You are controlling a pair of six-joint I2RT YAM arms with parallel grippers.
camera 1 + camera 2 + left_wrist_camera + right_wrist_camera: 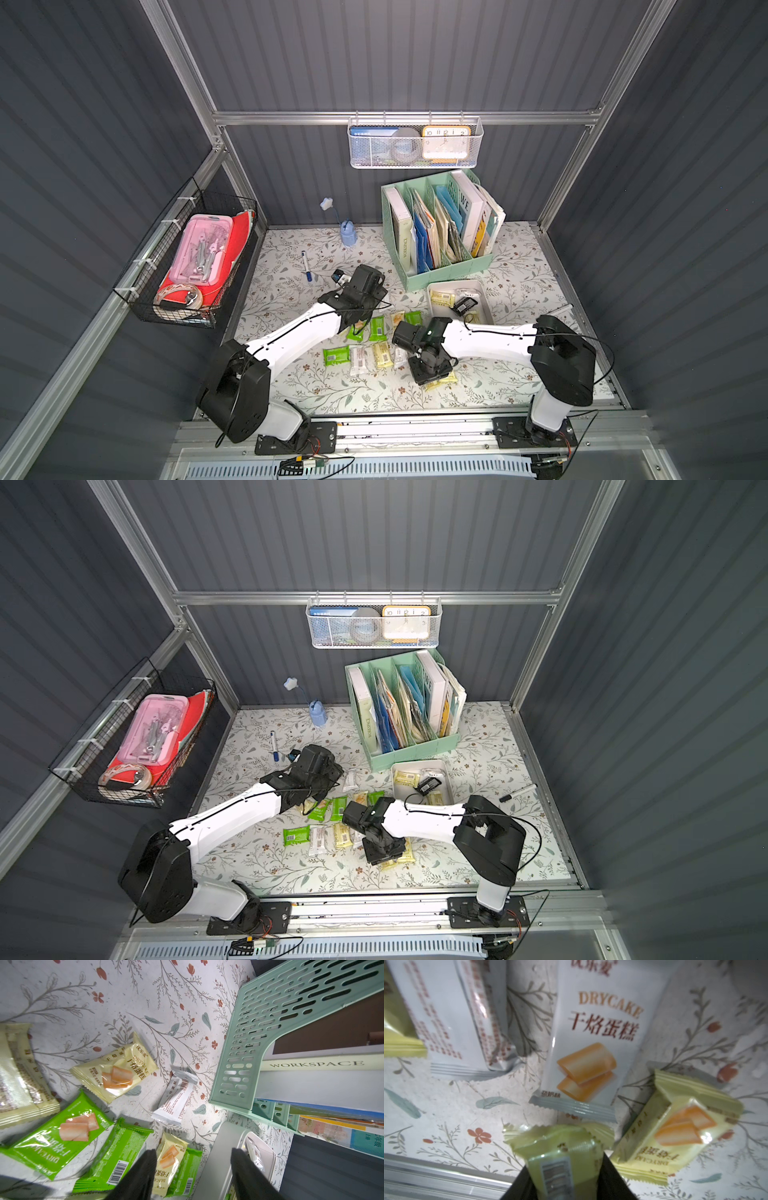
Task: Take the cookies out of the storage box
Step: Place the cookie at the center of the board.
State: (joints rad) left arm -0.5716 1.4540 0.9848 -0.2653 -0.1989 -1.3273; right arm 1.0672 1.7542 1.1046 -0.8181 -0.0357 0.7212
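The storage box (457, 283) is a shallow light-grey tray in front of the organiser. It holds a pale yellow packet (441, 298), a black packet (464, 306) and a few more. Several green, yellow and silver cookies (336, 355) lie on the floral table between the arms. My left gripper (193, 1152) is open above the table, left of the box. One finger is over the table packets and the other is nearer the box. My right gripper (565, 1159) hangs low near the table's front, shut on a blurred pale yellow packet (560, 1147).
A mint-green file organiser (440, 232) stands right behind the box. A blue pen (306, 266) and a small blue bottle (348, 235) lie at the back left. A black marker (517, 792) lies right of the box. Wall baskets (415, 143) (191, 257) hang above.
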